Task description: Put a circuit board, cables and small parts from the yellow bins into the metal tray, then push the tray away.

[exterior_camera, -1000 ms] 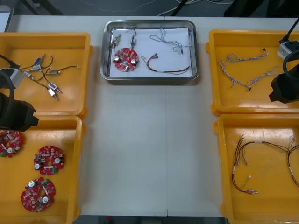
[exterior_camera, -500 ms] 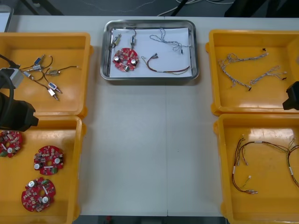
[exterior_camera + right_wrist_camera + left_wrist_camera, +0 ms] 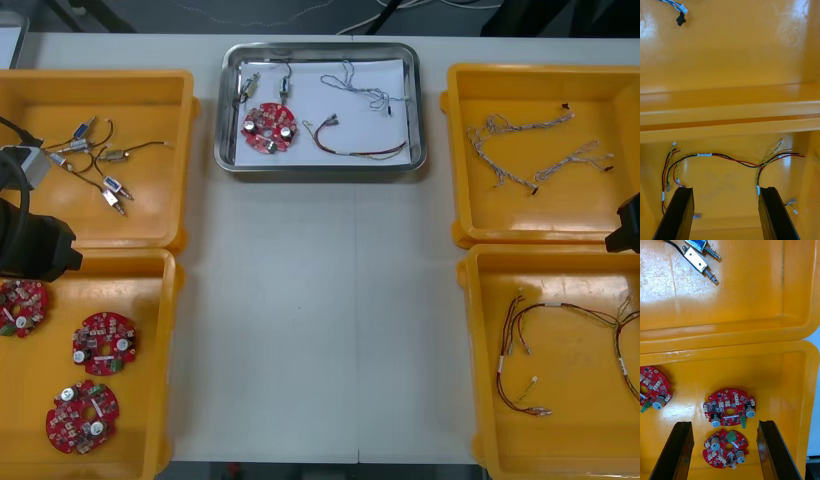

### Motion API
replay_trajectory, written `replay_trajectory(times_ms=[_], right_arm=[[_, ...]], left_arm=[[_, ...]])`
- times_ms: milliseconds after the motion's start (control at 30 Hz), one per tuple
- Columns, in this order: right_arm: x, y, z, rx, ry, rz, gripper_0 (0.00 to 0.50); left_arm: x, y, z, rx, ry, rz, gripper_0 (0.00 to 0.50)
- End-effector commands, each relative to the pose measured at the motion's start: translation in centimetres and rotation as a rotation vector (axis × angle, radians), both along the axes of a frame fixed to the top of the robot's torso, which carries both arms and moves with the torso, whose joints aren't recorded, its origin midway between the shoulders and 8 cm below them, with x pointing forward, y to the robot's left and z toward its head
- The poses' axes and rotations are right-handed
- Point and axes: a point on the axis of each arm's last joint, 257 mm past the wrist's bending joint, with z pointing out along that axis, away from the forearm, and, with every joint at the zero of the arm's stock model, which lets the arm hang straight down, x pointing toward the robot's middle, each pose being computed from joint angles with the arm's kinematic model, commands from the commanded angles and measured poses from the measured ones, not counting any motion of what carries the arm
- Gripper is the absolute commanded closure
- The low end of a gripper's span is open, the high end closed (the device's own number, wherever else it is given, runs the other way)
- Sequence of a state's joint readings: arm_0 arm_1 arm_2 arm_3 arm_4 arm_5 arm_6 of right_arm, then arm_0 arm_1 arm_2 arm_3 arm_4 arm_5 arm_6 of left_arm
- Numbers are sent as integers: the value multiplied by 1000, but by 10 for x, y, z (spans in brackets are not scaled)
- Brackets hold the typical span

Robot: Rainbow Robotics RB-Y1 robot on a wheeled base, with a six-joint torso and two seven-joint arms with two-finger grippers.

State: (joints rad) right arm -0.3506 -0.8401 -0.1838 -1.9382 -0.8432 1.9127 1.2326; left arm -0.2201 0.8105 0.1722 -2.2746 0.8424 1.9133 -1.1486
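With left end effector [image 3: 724, 423] and right end effector [image 3: 725, 189] released, the stiff, slick metal tray [image 3: 320, 171] is judged best pushed at its near rim.

My bench [image 3: 320, 330]: light, plain top. At its far left corner, a pale flat item [image 3: 10, 42], cut off. Beyond its far edge, dark floor [image 3: 180, 20] with loose cords [image 3: 362, 22].

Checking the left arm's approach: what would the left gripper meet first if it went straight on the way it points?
Probably the yellow bin's edge, or its bare floor by the wall between the two bins. Depth is unclear.
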Motion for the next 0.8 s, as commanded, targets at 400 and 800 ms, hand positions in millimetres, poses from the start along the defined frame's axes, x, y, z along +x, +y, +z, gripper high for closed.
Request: replay_trajectory(times_ms=[400, 800], right_arm=[[-31, 15, -8, 20, -56, 19, 0], [-39, 13, -17, -2, -64, -1, 0]], left_arm=[[-5, 15, 11, 70, -15, -40, 0], [-5, 15, 11, 70, -15, -40, 0]])
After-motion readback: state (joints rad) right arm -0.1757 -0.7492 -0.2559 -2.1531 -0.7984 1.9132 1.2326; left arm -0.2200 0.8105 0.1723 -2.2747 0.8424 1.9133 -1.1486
